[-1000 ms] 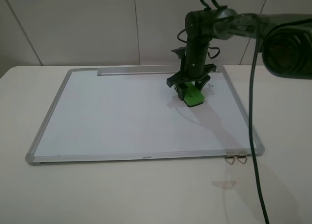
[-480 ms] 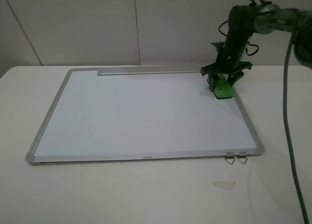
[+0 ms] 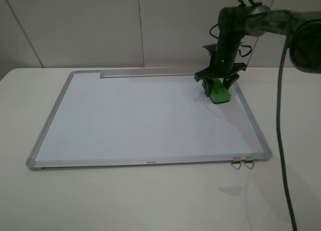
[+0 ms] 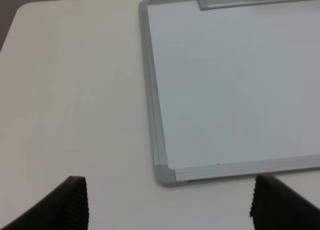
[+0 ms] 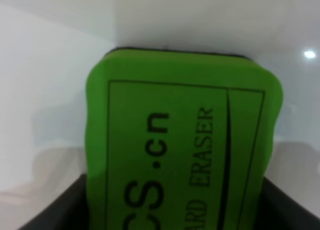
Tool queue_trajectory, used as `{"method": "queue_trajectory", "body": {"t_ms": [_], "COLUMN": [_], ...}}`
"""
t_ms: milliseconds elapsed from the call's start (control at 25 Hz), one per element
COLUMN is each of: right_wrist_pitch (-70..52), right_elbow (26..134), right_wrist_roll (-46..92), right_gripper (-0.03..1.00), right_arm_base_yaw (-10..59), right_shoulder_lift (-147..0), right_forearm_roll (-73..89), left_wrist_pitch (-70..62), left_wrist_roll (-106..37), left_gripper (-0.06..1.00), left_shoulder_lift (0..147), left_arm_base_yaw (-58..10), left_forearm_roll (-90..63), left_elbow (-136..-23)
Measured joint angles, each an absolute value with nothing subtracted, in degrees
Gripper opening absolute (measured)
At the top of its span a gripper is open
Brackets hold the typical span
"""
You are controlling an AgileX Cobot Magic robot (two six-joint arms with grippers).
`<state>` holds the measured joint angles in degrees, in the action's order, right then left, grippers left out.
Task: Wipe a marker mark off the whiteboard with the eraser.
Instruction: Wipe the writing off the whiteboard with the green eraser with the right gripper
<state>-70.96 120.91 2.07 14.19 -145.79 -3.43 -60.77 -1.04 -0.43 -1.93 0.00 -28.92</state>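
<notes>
The whiteboard lies flat on the pale table, its near left corner also in the left wrist view. My right gripper is shut on the green eraser, pressing it onto the board's far right part, close to the right frame. In the right wrist view the eraser fills the frame, its dark lettering facing the camera, dark fingers at both sides. No marker mark shows on the bare board; the patch under the eraser is hidden. My left gripper hangs open above the table, off the board's near left corner.
A grey tray strip runs along the board's far edge. Two metal clips sit at the near right corner. A small clear scrap lies on the table in front. The right arm's black cable hangs beside the board.
The right gripper carried the eraser from the board's middle right out to the right frame, then back a little leftward. The small mark seen beside it a second ago no longer shows.
</notes>
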Motion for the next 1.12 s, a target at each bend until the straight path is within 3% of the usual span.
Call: {"method": "queue_trajectory", "body": {"t_ms": [320,480,720,1120], "right_wrist_pitch": [-71.0,-72.6,-71.1,-70.6], "right_elbow": [121.1,123.9,129.6,130.1], "right_wrist_roll": [2.5,1.1,-5.3,-9.3], "right_gripper": [0.60,0.60,0.60,0.60], "right_arm_base_yaw": [20.4,20.1,16.7,9.1], "right_shoulder_lift": [-145.9,-146.7,-148.8,-148.9], "right_forearm_roll": [-3.1,-3.0,-3.3,-3.8], "left_wrist_pitch": [-60.8,-60.8,-60.8,-60.8], "left_wrist_roll": [-1.0,-1.0,-1.0,-1.0], "left_gripper": [0.68,0.68,0.68,0.68], "left_shoulder_lift": [-0.4,-0.4,-0.4,-0.4], "left_arm_base_yaw": [-1.9,-1.9,-1.9,-1.9], "left_forearm_roll": [0.0,0.0,0.0,0.0], "left_elbow": [-28.9,-28.9,-28.9,-28.9]}}
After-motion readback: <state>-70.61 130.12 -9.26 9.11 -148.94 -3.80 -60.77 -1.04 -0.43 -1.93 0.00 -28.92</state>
